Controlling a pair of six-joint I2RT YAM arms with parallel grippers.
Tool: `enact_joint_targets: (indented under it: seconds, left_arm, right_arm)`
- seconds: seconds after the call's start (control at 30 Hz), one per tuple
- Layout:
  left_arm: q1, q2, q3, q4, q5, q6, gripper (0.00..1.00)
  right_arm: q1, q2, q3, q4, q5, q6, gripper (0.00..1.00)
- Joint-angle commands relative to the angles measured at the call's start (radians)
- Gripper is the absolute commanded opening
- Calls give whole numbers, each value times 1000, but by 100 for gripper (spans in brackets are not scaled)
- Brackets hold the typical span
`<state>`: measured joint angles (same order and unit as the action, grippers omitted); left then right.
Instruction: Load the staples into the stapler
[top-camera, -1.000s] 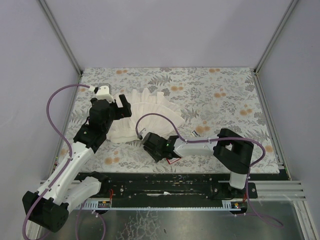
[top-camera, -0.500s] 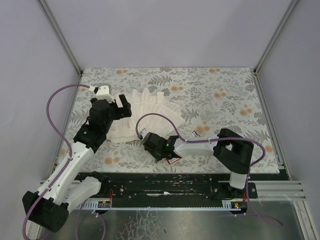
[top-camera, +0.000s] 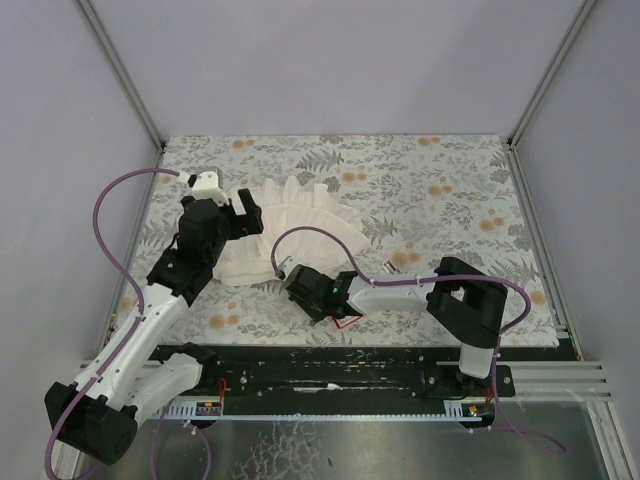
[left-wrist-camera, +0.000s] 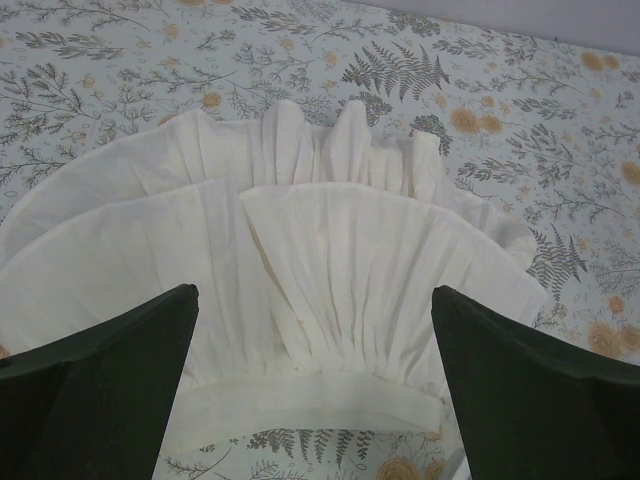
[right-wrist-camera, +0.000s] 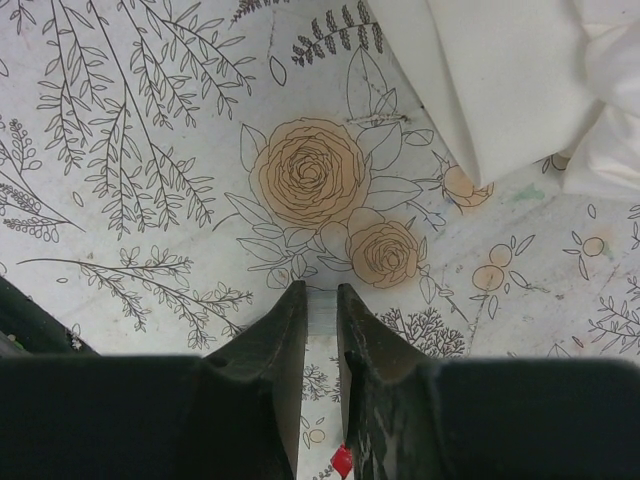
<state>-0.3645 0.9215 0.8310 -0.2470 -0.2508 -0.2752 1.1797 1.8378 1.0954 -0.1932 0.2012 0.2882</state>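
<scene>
Near the front edge, centre, your right gripper (right-wrist-camera: 320, 292) has drawn its jaws closer since a second ago. They now pinch a thin pale staple strip (right-wrist-camera: 321, 312) at the tips, though the strip is hard to make out. Your left gripper (left-wrist-camera: 315, 400) is unchanged, spread wide above the cloth (left-wrist-camera: 330, 280). Count: two grippers, one cloth, one red box (top-camera: 345, 321). That box sits mostly hidden under your right wrist.

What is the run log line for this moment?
left hand: open, over white cloth | right hand: shut on thin pale staple strip | red box: peeks from under it | stapler: not seen
</scene>
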Motion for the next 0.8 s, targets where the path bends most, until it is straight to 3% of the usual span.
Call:
enact_joint_targets:
  seconds: [0.0, 0.2, 0.43, 0.6, 0.77]
  left_arm:
    - [5, -11, -13, 12, 2, -8, 100]
    - [6, -59, -54, 9, 84, -125, 100]
    - [6, -163, -217, 90, 327, -337, 100]
    - [4, -245, -313, 278, 556, -449, 98]
    - [4, -259, -398, 532, 752, -608, 93]
  right_arm:
    - [8, 2, -14, 10, 41, 0, 20]
    - [-20, -80, -10, 31, 39, 9, 18]
    - [-189, -278, -88, 142, -155, 72, 17]
    - [-346, -419, -154, 276, -348, 158, 17]
    - [-461, -548, -245, 495, -578, 362, 17]
